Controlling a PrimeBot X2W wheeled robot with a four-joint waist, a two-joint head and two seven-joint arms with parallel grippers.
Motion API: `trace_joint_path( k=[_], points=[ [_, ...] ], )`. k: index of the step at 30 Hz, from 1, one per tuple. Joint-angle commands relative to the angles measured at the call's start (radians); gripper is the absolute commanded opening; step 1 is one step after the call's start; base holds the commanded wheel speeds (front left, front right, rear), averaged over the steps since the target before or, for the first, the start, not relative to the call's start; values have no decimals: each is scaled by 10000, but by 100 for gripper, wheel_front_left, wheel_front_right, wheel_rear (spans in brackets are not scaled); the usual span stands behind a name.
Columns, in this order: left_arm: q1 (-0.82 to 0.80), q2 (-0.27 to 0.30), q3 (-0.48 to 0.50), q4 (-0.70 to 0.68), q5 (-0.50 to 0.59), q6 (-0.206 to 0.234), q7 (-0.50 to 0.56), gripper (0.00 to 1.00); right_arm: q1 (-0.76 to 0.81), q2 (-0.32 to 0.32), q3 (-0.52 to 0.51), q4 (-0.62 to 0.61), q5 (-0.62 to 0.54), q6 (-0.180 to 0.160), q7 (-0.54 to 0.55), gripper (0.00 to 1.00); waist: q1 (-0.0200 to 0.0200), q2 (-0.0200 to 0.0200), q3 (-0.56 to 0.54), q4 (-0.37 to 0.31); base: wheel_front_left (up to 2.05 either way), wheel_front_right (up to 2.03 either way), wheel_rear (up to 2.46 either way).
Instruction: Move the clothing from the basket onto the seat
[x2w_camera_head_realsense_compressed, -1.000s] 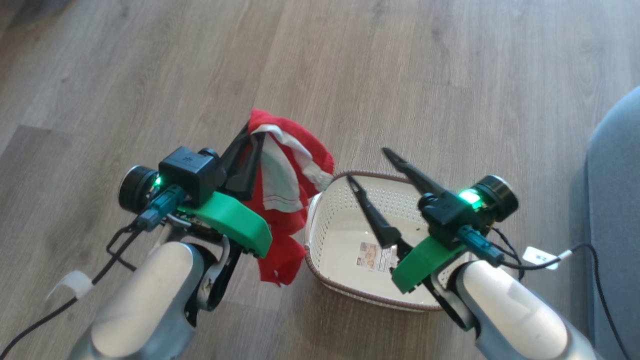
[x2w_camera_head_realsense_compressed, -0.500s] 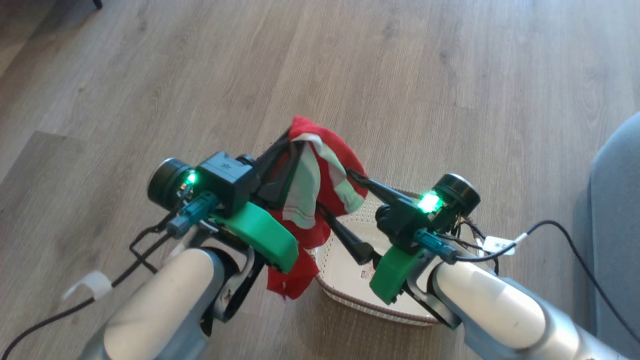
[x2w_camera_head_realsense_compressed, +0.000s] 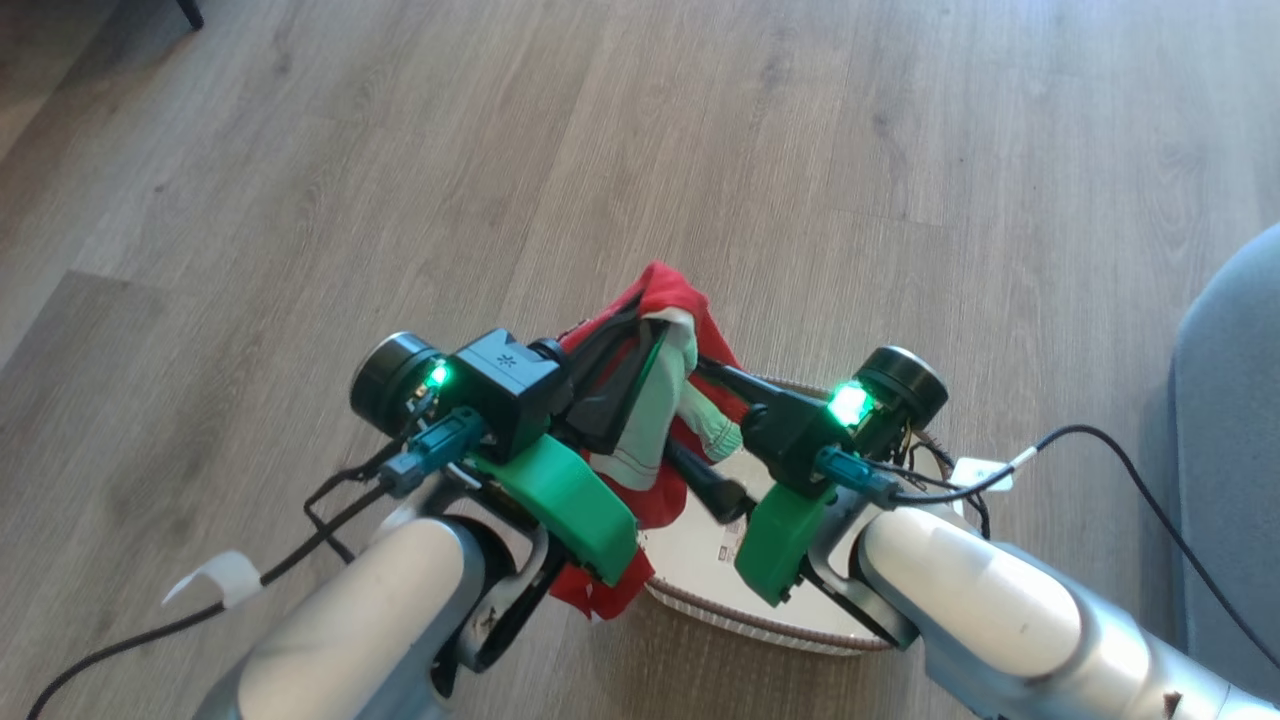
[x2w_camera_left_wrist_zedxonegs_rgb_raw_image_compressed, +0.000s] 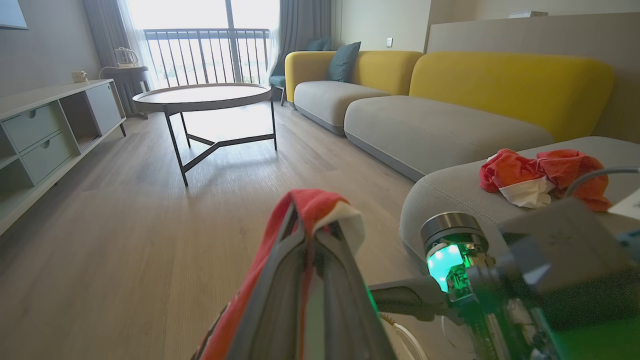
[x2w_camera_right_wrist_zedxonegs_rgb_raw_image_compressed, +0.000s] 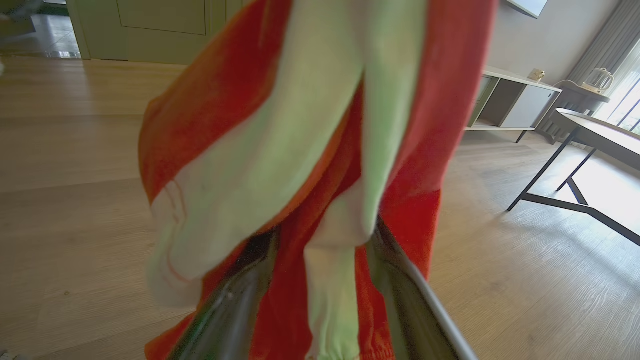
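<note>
left gripper (x2w_camera_head_realsense_compressed: 640, 335) clamped on the top of the clothing (x2w_camera_head_realsense_compressed: 672, 292), which hangs clear over the left rim of the basket (x2w_camera_head_realsense_compressed: 800, 630) — right gripper (x2w_camera_head_realsense_compressed: 690, 410) open, fingers straddling the dangling fabric, probably to gather the tail so nothing drags en route to the seat (x2w_camera_head_realsense_compressed: 1230, 400).

Wood plank floor (x2w_camera_head_realsense_compressed: 300, 200) underneath it all: the cream basket (x2w_camera_head_realsense_compressed: 760, 628) sits flat on the boards, a round coffee table (x2w_camera_left_wrist_zedxonegs_rgb_raw_image_compressed: 200, 95) stands well off, and the grey seat (x2w_camera_left_wrist_zedxonegs_rgb_raw_image_compressed: 450, 192) carries crumpled red-and-white clothing (x2w_camera_left_wrist_zedxonegs_rgb_raw_image_compressed: 540, 175).
</note>
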Motion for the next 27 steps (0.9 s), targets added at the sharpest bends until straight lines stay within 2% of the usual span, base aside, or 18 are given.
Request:
trace_joint_path(
  k=[1,8,10,11,13,14,20,27],
  points=[
    [-473,7,330,-319,-60,-82,-6,0,-290,168,-1,-208,178,69,-112,0,1,0,12,-32,0,0,0],
    [-435,-53,328,-149,-138,-72,-142,0,-303,126,-13,-212,527,69,-215,0,1,0,98,-169,0,0,0],
    [-440,-59,358,-92,-153,-59,-208,34,-281,72,-166,-258,592,69,-253,0,1,0,144,-239,0,0,0],
    [-427,-69,378,-58,-181,-51,-243,45,-256,37,-258,-290,614,69,-270,0,1,0,165,-284,0,0,0],
    [-403,-39,409,20,-183,-33,-312,90,-170,-50,-461,-370,648,69,-287,0,1,0,210,-405,0,0,0],
    [-384,-27,425,56,-192,-25,-347,100,-117,-110,-572,-422,660,69,-286,0,1,0,239,-476,0,0,0],
    [-207,114,533,304,-216,43,-593,100,321,-519,-1369,-824,566,69,-188,0,1,0,372,-1121,0,0,0],
    [-18,282,548,429,-156,99,-829,100,950,-853,-2524,-1629,328,69,20,0,1,0,563,-2179,0,0,0]
  ],
)
